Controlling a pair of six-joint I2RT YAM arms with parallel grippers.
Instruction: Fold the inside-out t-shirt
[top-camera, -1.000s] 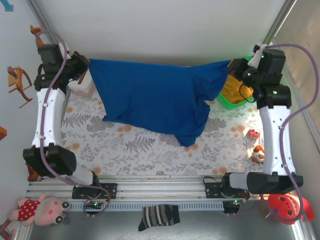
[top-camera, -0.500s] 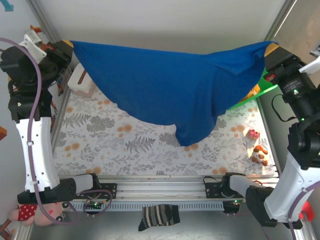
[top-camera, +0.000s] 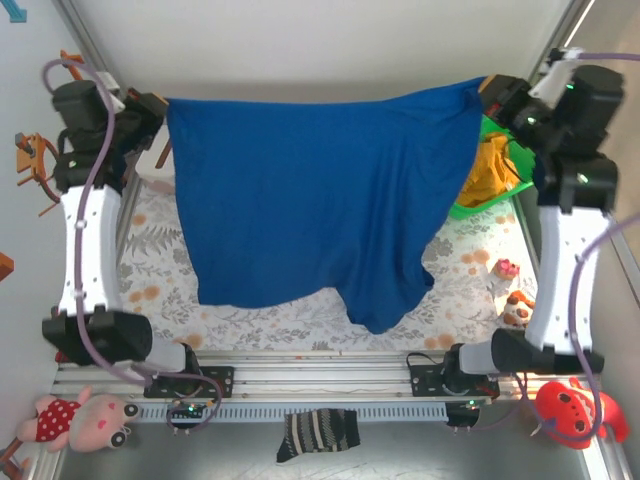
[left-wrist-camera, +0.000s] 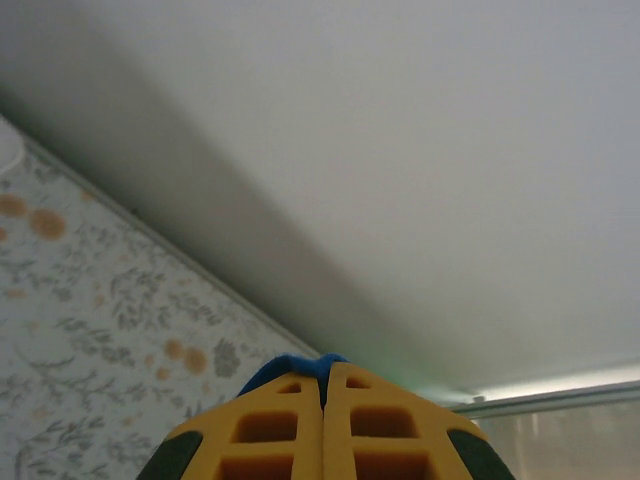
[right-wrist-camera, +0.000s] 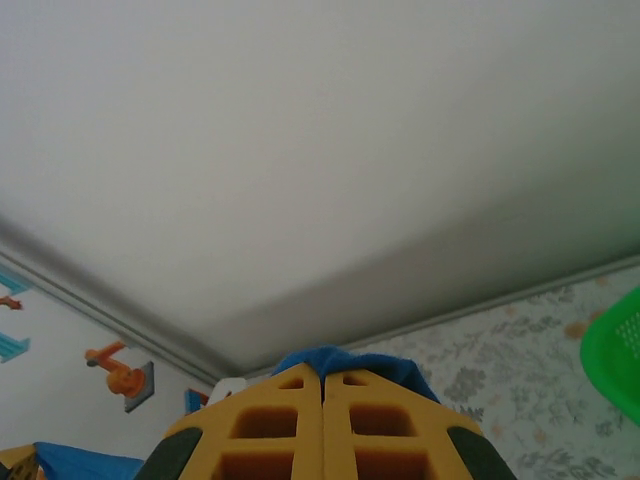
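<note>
Noted: left gripper (top-camera: 152, 106) pinched closed on the left upper corner of the inside-out t-shirt (top-camera: 310, 200), which hangs stretched left-to-right along the far side, free hem draping nearward over the table (top-camera: 150, 290), across to right gripper (top-camera: 493, 92), clamped on the opposite corner; neither arm nearer.

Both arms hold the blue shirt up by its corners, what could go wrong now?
The left pincer and right pincer each pinch only a sliver of shirt; a corner may slip. The hem hangs uneven, so it could land creased. Its right edge could snag the basket.
</note>
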